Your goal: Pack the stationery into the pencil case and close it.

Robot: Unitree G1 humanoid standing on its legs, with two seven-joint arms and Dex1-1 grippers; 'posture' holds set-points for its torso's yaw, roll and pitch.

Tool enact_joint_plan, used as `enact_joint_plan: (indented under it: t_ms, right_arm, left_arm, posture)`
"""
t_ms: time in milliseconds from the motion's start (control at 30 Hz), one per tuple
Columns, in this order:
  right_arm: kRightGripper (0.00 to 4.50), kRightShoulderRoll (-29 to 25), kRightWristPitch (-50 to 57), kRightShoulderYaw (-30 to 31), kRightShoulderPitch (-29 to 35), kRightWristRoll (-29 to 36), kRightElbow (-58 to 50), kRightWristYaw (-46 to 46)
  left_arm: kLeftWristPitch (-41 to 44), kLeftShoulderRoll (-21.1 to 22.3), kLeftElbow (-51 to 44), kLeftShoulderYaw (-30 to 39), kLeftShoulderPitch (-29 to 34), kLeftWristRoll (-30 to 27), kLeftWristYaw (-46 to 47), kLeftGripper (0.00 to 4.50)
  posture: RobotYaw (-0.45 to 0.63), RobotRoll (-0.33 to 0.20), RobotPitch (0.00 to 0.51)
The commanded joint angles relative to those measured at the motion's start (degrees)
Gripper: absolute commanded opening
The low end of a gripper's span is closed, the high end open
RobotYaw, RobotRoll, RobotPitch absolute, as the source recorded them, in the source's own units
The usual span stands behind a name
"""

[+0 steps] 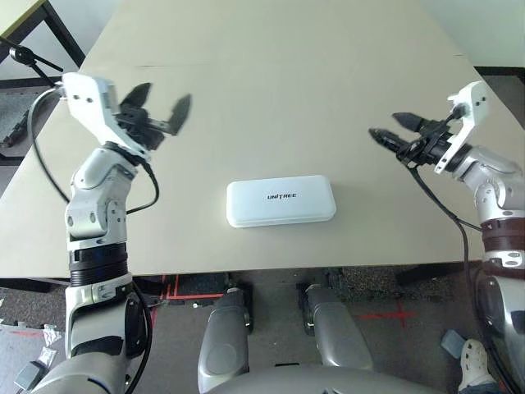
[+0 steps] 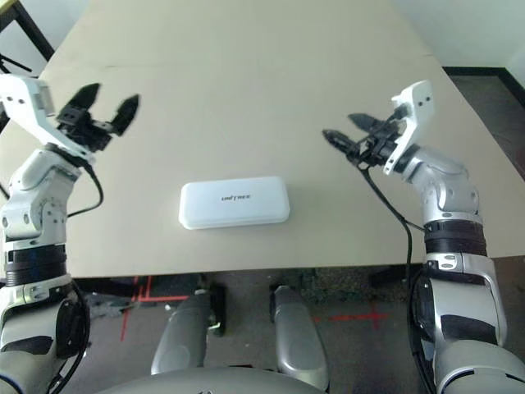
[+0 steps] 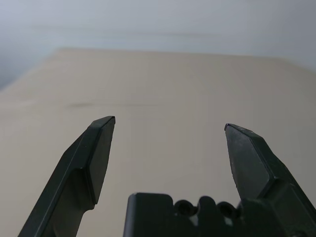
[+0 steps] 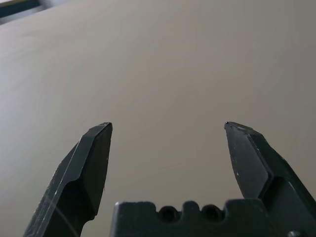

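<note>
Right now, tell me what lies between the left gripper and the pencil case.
Nothing: only bare table separates the left gripper from the closed pencil case, seen in the left eye view.

text: "UNITREE" | on: lid of closed white pencil case point(image 1: 281, 201) | dark lettering

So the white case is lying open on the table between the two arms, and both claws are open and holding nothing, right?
Not quite: the pencil case is closed, its lid down with the lettering showing, as the left eye view shows. The rest holds: it lies on the table between the arms, and the left gripper and right gripper are open and empty.
</note>
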Motion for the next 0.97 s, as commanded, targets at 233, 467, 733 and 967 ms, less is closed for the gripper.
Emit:
enact_joint_plan:
  t_ms: [233, 467, 733, 967]
  right_arm:
    - [4.50, 0.90, -16.21, -6.86, -1.82, -2.57, 15.04, -18.61]
    - [4.50, 1.43, -20.17, -8.49, 0.27, -1.72, 18.17, -20.18]
    - [4.50, 1.84, -21.52, -8.88, 2.00, -0.98, 18.51, -19.60]
    - [4.50, 2.68, -21.72, -8.47, 2.22, -0.76, 18.09, -19.24]
  left_arm:
    - [-2.66, 0.56, 8.77, 3.43, 2.88, 1.45, 7.77, 4.48]
    - [-2.94, -0.35, 7.11, 3.33, 7.40, 0.89, 8.38, 4.48]
    - [-2.93, -0.70, 5.25, 3.10, 9.73, 0.44, 8.72, 4.48]
    - [-3.40, -0.88, 4.77, 3.10, 8.85, 0.24, 8.88, 4.48]
  posture:
    - [-0.04, 0.000, 0.217]
    - [-0.04, 0.000, 0.217]
    - [-0.04, 0.000, 0.225]
    - [-0.05, 0.000, 0.227]
